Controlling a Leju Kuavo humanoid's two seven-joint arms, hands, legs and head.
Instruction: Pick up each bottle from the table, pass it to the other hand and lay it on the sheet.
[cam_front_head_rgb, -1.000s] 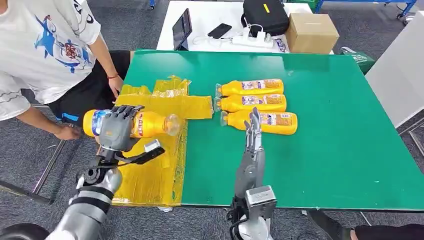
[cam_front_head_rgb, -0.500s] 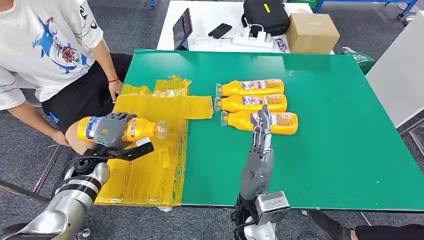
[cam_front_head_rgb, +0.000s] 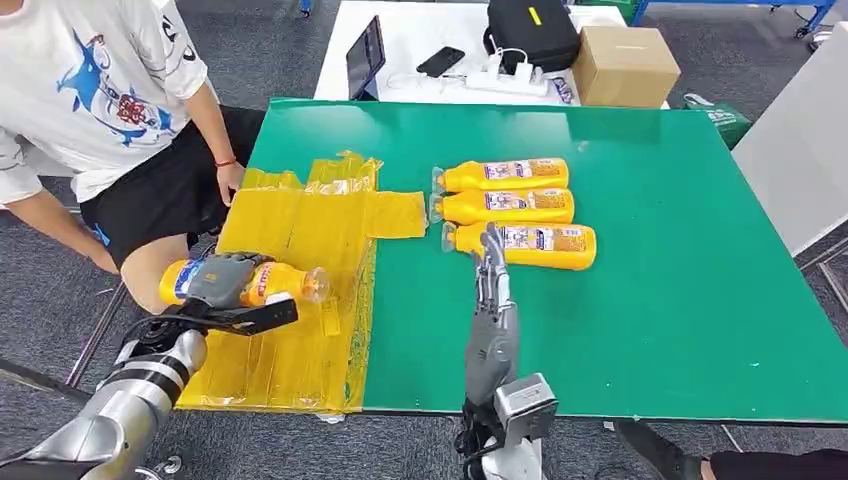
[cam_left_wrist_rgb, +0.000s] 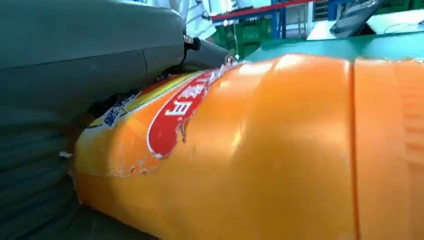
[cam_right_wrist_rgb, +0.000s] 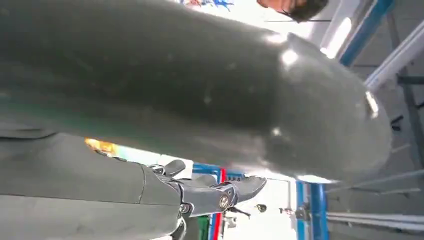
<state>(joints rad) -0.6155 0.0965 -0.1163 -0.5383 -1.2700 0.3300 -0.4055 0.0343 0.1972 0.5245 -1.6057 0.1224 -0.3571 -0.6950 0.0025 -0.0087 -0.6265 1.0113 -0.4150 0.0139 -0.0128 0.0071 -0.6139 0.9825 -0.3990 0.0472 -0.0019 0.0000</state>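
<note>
My left hand (cam_front_head_rgb: 222, 285) grips an orange bottle (cam_front_head_rgb: 268, 282) with a red and blue label, lying sideways low over the left edge of the yellow sheet (cam_front_head_rgb: 300, 250). The left wrist view shows that bottle (cam_left_wrist_rgb: 260, 150) close up against my fingers (cam_left_wrist_rgb: 90, 65). Three more orange bottles (cam_front_head_rgb: 505, 174) (cam_front_head_rgb: 510, 206) (cam_front_head_rgb: 535, 244) lie side by side on the green table (cam_front_head_rgb: 650, 300). My right hand (cam_front_head_rgb: 491, 275) stands edge-on with its fingers straight and apart, holding nothing, its tips high above the nearest bottle's shoulder. The right wrist view shows its thumb (cam_right_wrist_rgb: 200, 85) and fingers (cam_right_wrist_rgb: 215, 195).
A person in a white shirt (cam_front_head_rgb: 90, 90) sits at the table's left, one hand (cam_front_head_rgb: 232, 175) near the sheet's far corner. Behind, a white table holds a tablet (cam_front_head_rgb: 364, 58), a phone (cam_front_head_rgb: 439, 61), a black bag (cam_front_head_rgb: 530, 32) and a cardboard box (cam_front_head_rgb: 624, 65).
My left hand has lowered the bottle and carried it leftward toward the sheet's left edge. My right hand went toward the nearest bottle, then drew back slightly left.
</note>
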